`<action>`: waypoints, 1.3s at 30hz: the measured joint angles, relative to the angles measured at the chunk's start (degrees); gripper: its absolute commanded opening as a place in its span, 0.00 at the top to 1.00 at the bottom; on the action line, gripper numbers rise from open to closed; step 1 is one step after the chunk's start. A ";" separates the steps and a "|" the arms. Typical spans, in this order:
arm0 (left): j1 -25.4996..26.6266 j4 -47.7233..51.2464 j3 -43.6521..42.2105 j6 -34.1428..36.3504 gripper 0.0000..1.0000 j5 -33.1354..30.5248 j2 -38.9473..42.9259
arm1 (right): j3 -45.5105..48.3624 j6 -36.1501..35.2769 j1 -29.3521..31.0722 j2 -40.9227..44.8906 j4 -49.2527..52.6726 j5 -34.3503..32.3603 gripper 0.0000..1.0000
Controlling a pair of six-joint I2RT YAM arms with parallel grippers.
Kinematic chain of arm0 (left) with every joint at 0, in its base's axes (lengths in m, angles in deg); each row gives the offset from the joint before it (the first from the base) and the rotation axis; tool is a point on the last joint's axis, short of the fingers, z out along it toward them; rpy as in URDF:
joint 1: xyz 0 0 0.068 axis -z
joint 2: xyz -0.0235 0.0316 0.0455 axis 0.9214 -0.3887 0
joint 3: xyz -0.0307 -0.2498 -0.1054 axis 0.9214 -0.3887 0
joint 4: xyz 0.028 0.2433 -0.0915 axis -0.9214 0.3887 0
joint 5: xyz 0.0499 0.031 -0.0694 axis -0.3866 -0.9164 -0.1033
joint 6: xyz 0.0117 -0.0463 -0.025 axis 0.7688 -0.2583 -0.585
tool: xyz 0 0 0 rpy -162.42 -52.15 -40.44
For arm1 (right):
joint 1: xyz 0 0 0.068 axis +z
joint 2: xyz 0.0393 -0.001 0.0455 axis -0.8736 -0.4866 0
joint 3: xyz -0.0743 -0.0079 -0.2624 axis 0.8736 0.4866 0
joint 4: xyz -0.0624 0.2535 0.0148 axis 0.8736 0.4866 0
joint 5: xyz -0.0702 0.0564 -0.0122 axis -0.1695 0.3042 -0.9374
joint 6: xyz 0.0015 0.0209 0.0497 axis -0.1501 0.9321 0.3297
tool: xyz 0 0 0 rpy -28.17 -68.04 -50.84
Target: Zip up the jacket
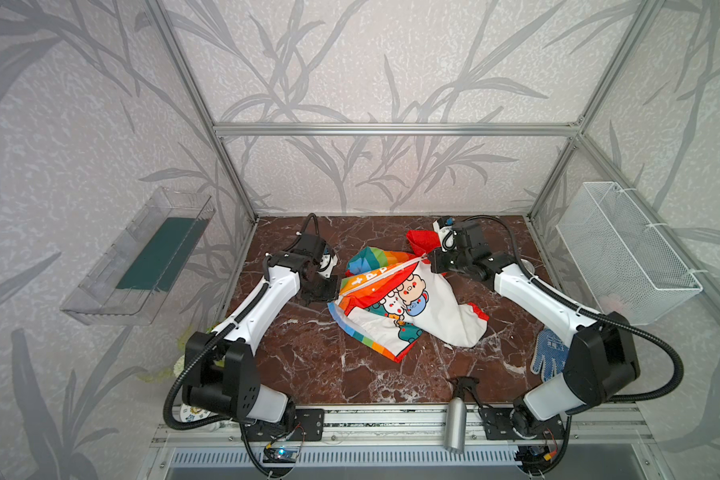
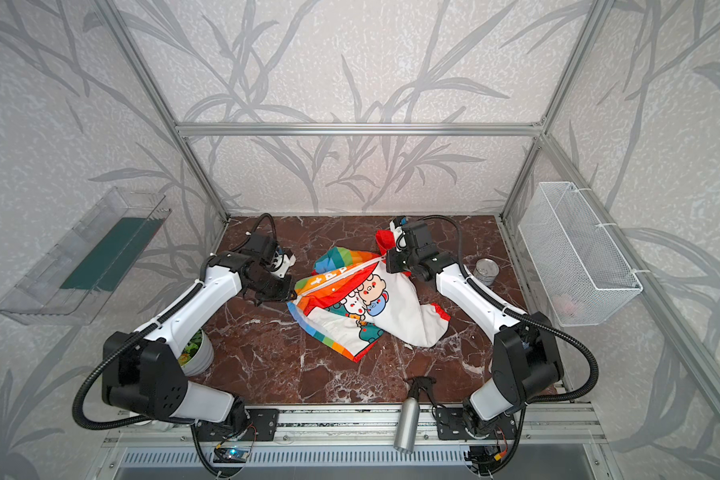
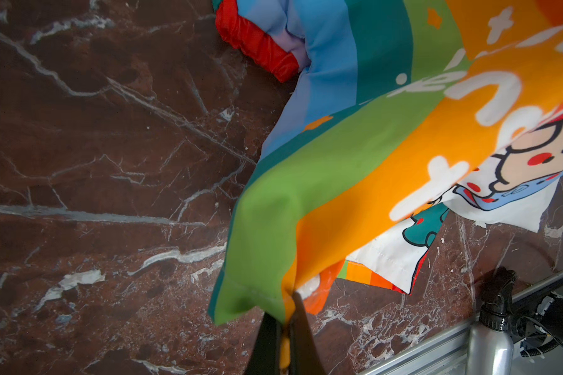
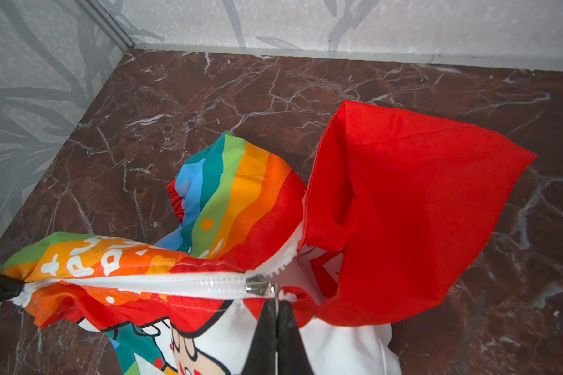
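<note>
The small thin child's jacket [image 1: 408, 303], w/ red hood [image 4: 403, 207], rainbow-striped panel and white cartoon-animal panel, is found crumpled mid-table on the brown marble-look tabletop [image 1: 308, 361], stretched btwn the two arms along its front. The white plastic zip [image 4: 163, 284] is seen closed over most of its length, from the hem end to the small metal slider [image 4: 259, 285], which sits just short of the collar. Only a short run of open teeth is left beyond it, by the hood. The task is judged nearly done, w/ one last short pull wanted.

The right gripper [image 4: 276, 306] is pinched fully closed on the slider's pull tab [image 4: 275, 292]. The left gripper [image 3: 285, 311] is clamped fully closed on the jacket at the hem, by the zip's bottom end, so the zip is held taut.

Counted: 1 jacket, 1 zip, 1 slider, 2 grippers. Apart from the jacket, round about: 1 blue dotted work glove [image 1: 549, 353], 1 silver spray bottle [image 1: 454, 419] w/ black trigger, 1 tin can [image 2: 486, 271], 1 white pot w/ green plant [image 2: 200, 357], plus 1 white wire basket [image 1: 624, 253] and 1 clear plastic tray [image 1: 100, 291] on the side walls.
</note>
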 measured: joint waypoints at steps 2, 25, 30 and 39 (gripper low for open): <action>0.00 0.24 2.21 0.50 1.00 -0.48 -1.36 | 0.11 0.22 -0.11 0.22 -0.39 -1.44 1.00; 0.00 3.82 28.00 2.21 1.00 5.64 -6.03 | -10.75 -1.55 -2.19 1.46 2.75 -2.60 1.00; -0.09 4.24 29.46 4.20 0.54 5.79 -6.03 | -7.91 -1.42 -2.19 7.23 3.39 -2.69 0.48; -0.74 4.63 11.26 6.03 0.23 -7.54 -4.63 | 5.90 0.04 -2.38 16.79 6.12 -4.70 0.01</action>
